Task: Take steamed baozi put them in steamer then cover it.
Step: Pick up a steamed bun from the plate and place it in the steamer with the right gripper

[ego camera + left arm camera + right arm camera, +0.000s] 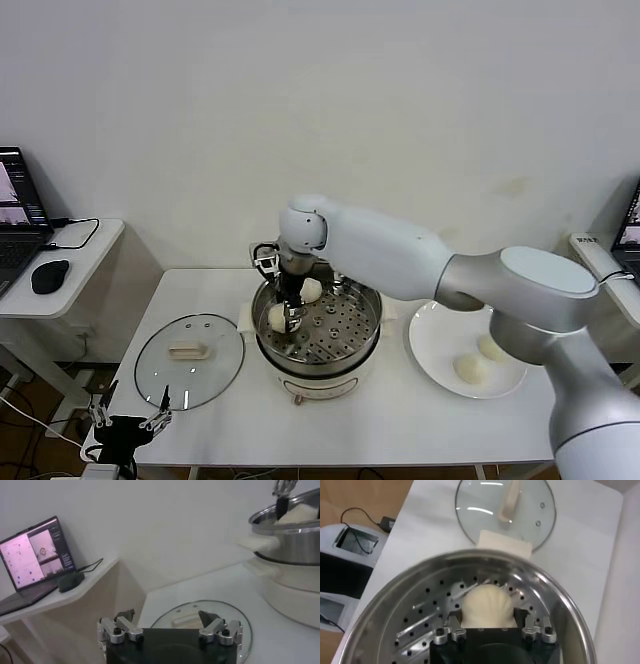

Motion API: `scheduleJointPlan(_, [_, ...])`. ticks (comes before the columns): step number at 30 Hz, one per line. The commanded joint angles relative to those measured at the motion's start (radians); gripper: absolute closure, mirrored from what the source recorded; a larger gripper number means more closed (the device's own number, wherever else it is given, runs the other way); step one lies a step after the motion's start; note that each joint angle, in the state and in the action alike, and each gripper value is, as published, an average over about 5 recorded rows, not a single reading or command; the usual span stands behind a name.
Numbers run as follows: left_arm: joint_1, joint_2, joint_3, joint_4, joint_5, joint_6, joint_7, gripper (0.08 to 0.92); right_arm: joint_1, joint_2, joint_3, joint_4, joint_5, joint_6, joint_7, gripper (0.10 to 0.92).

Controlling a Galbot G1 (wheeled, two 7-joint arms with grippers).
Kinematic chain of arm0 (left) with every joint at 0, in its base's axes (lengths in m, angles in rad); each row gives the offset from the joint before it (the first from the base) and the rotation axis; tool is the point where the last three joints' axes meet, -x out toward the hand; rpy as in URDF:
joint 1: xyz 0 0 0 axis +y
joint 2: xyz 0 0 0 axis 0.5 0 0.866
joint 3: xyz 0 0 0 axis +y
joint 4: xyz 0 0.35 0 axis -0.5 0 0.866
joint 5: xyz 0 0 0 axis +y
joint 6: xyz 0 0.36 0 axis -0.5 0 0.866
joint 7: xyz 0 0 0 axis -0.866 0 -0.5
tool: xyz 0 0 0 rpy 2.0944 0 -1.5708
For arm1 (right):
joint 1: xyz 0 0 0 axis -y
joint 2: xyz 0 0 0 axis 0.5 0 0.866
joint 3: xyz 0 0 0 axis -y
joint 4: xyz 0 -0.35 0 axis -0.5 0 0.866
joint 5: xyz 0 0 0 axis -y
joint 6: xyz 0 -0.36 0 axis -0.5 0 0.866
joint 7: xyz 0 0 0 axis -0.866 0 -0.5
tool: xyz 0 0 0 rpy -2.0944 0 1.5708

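White table [400,420] stood before a pale wall. Left of the steamer [318,345] lay the cover [190,360], the left gripper [130,418] released nearby. Inside the steamer, the right gripper [287,318] was releasing a baozi [277,318]; right stood a plate [432,350].

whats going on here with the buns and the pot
The right claw is down inside the steamer, with its jaws around a baozi on the perforated tray. Another bun is already in, and two wait on the white plate. The glass cover lies on the table; the left claw waits open nearby.
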Motion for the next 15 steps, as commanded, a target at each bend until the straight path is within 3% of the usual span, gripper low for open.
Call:
scheduleJointPlan(1, [0.000,0.001,0.001,0.002,0.001,0.000,0.000,0.177,-0.022,0.038,0.007,-0.040,-0.016,0.001,0.027,0.353])
scheduleJointPlan(7, [0.001,-0.004,0.009,0.001,0.003,-0.001,0.001,0.177,-0.015,-0.025,0.051,0.027,-0.006,-0.015,0.023,0.220])
scheduleJointPlan(15, [-0.003,-0.003,0.018,0.005,0.004,-0.001,0.003,0.177,0.056,-0.306,0.154,0.251,-0.039,0.024,-0.123,0.202])
